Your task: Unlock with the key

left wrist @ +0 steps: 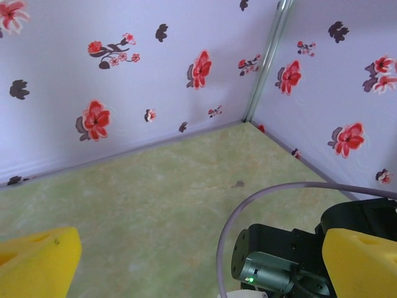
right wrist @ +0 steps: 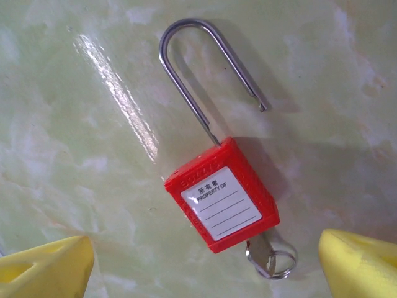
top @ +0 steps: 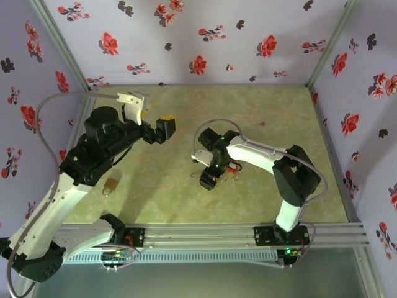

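Note:
A red padlock (right wrist: 221,194) with a white label lies flat on the green table. Its steel shackle (right wrist: 192,68) is sprung open, the free end clear of the body. A silver key (right wrist: 263,254) on a small ring sits in the bottom of the lock. My right gripper (right wrist: 205,251) hovers over the lock, open, its yellow fingertips (right wrist: 53,267) wide on either side and touching nothing. In the top view the right gripper (top: 212,175) points down at the red padlock (top: 232,167). My left gripper (top: 156,119) is raised at the middle left, open and empty.
A small brass padlock (top: 111,184) lies on the table beside the left arm. Flowered walls (top: 205,37) close off the back and both sides. The right arm's black joint and grey motor (left wrist: 273,270) sit lower and to the right of the left gripper (left wrist: 198,254).

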{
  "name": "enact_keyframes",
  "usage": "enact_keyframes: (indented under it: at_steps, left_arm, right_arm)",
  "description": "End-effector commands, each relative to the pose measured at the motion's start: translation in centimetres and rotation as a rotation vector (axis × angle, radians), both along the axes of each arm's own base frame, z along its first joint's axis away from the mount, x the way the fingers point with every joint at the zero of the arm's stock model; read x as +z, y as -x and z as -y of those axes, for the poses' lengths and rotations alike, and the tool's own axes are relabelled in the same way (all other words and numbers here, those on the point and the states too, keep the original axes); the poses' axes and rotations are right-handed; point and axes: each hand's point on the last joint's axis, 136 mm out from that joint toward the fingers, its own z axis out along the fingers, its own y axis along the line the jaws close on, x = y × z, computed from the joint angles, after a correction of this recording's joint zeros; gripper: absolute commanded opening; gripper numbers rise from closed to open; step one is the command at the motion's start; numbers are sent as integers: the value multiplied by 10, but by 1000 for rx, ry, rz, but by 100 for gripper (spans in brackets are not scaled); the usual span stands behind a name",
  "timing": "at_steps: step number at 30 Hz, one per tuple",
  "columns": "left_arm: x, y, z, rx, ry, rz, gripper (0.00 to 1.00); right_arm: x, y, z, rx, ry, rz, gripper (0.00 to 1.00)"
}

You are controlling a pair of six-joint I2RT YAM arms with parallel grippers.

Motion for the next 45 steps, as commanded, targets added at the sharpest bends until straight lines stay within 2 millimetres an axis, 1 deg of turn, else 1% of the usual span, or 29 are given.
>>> enact_keyframes:
  at_steps: [1,5,10,13,18,23,28,33,37,39,41,45]
  left_arm:
    - [-3,0,-13,43,-48,9,99]
    - [-5,1,-16,51,-61,5,100]
    - [-6,0,-17,59,-69,6,100]
    - [-6,0,-17,59,-73,7,100]
    - [-7,-2,-18,67,-82,5,100]
    - [-8,-4,-18,70,-89,7,100]
    - [-8,-5,-17,69,-94,12,100]
    - [-7,-5,-19,71,-102,18,100]
    - [-7,-5,-20,72,-109,25,100]
    - [-6,-5,-20,73,-113,29,100]
    - [-5,-6,-21,73,-113,35,100]
    - [-2,-5,-22,74,-118,43,100]
  right_arm:
    - [-4,3,2,98,54,6,92]
    - [-10,3,-2,121,65,6,92]
    - [-19,2,0,132,88,8,91]
    - [-23,2,1,131,101,5,88]
    - [-28,2,2,117,113,-3,79]
    - [-31,3,1,107,119,5,73]
    - [-34,3,0,89,123,7,60]
    - [-37,4,3,76,141,15,57]
    - [-38,4,2,36,143,13,52]
    - [-38,4,2,11,146,14,47]
    - [-40,4,2,-11,153,19,46]
    - [-41,1,2,-83,161,34,40]
